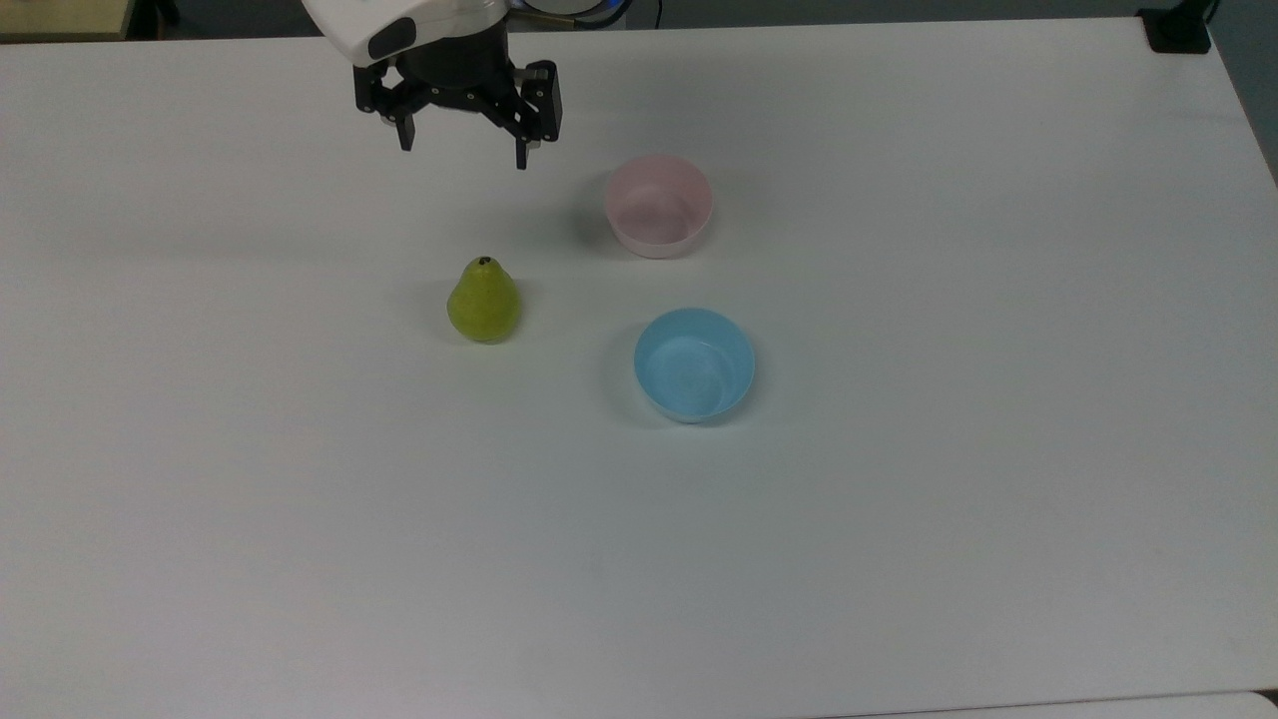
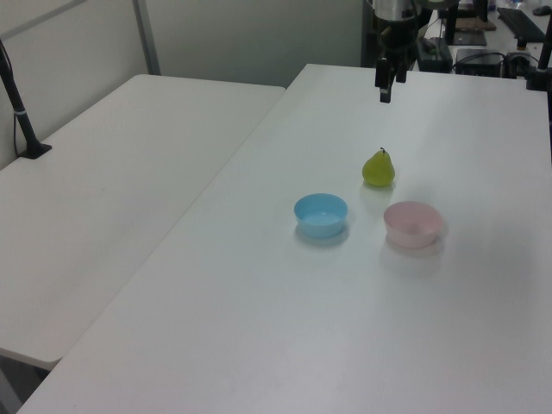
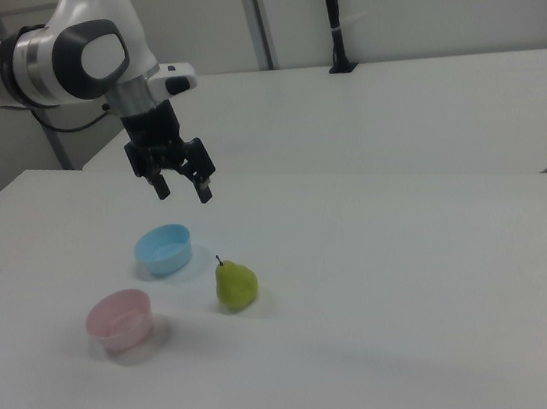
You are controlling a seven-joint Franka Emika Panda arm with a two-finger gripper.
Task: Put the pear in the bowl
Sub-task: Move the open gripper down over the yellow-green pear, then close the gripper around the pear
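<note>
Bare white bench (image 1: 300,549) lies nearest. On it the bowl (image 1: 659,205), pink, sits just beyond the blue bowl (image 1: 695,363); the pear (image 1: 483,301) stands upright to the top view's left of both. Gripper (image 1: 463,150) hangs high above, fingers apart; it should descend straight over the pear's wide base.

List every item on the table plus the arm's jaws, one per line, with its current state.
pear: upright on the table, stem up, untouched.
pink bowl: upright, empty.
blue bowl: upright, empty.
gripper: jaws open, holding nothing, raised above the table, away from the pear.
table: white, bearing the pear and both bowls.
</note>
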